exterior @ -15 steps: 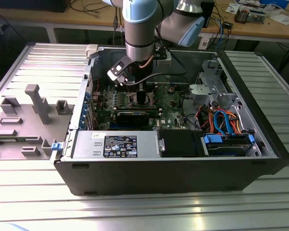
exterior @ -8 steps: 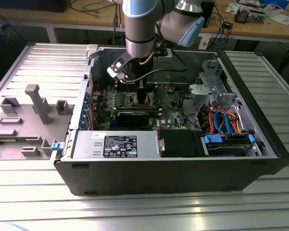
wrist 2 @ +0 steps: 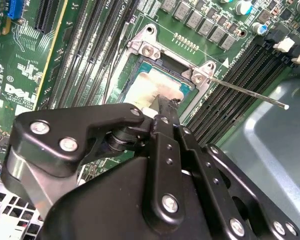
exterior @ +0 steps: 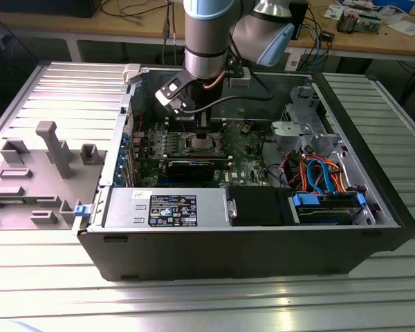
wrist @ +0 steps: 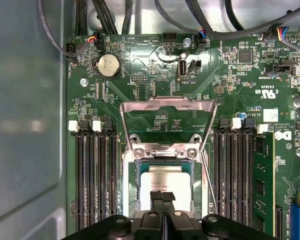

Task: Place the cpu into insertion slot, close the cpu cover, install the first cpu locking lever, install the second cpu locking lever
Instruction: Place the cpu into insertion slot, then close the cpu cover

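— Where is the cpu?

— The cpu (wrist: 162,180) lies flat, silver top up, in the socket (wrist: 130,190) mid-motherboard (wrist: 140,62), inside the open computer case (exterior: 228,249). I judge it seated.

— And the gripper?

— The gripper (wrist: 163,194) hangs over it, jaws together, tips at the chip's top, gripping nothing.

— Why is the socket uncovered?

— The cpu cover (wrist: 167,107) is hinged back off it, and a locking lever (wrist 2: 250,94) juts out unlatched, leaving access for the chip.
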Available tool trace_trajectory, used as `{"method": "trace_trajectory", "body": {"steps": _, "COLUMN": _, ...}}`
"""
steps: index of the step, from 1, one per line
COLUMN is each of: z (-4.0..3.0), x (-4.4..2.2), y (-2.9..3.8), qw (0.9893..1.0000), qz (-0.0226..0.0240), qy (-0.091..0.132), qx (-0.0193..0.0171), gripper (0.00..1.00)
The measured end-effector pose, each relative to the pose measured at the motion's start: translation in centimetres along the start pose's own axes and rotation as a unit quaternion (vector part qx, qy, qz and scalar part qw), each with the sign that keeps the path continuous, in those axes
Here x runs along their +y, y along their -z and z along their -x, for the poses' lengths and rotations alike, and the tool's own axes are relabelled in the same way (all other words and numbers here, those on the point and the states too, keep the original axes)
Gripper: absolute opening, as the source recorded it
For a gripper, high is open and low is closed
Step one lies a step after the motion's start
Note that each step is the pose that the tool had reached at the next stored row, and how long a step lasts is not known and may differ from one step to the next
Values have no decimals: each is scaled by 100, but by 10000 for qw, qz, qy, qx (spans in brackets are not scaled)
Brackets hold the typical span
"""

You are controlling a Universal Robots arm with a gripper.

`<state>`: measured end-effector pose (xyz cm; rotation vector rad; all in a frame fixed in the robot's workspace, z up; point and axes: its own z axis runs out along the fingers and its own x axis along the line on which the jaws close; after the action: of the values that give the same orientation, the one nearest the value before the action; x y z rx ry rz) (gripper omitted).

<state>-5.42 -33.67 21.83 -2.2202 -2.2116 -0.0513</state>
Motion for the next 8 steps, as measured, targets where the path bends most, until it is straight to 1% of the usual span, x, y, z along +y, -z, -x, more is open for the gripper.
{"method": "trace_trajectory", "body": {"steps": 8, "z": 0, "x": 0, "y": 0, "qw": 10000, "qz": -15, "qy": 0, "qx": 0, "gripper": 11}}
